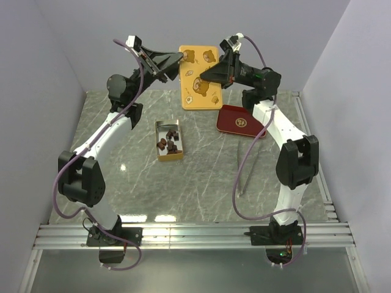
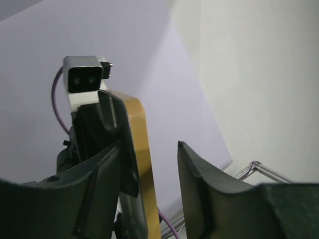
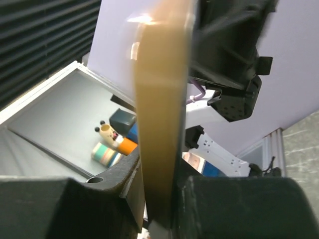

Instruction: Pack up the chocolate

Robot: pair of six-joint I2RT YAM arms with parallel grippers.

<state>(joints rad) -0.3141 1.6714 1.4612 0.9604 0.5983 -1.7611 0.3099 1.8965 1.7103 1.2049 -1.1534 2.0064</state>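
Top view. My left tool [image 1: 179,58] and my right tool [image 1: 203,75] are both raised above the far side of the table [image 1: 201,177]. The lid [image 1: 198,91] stands between them, upright in the air with its printed face toward the camera. The left tool is at its upper left corner, the right tool over its middle. The chocolate [image 1: 170,143] lies in the tin [image 1: 157,137], which sits open on the table, left of centre and below the lid. Several dark lumps are in the tin; I see none outside it. The tray [image 1: 229,116] lies flat on the table, right of the tin and well apart from it.

Left wrist view. The left tool [image 2: 152,164] has its jaws apart. The lid [image 2: 142,149] is seen edge-on between them. It lies against one finger [image 2: 99,174]; the other finger [image 2: 199,189] stands clear of it with a visible gap. No chocolate shows here.

Right wrist view. The right tool [image 3: 159,199] is clamped on the lid [image 3: 159,99]. The fingers [image 3: 114,194] press the edge from both sides, and I see no gap. The lid rises upright out of the grip. Its upper part is blurred. No chocolate shows here.
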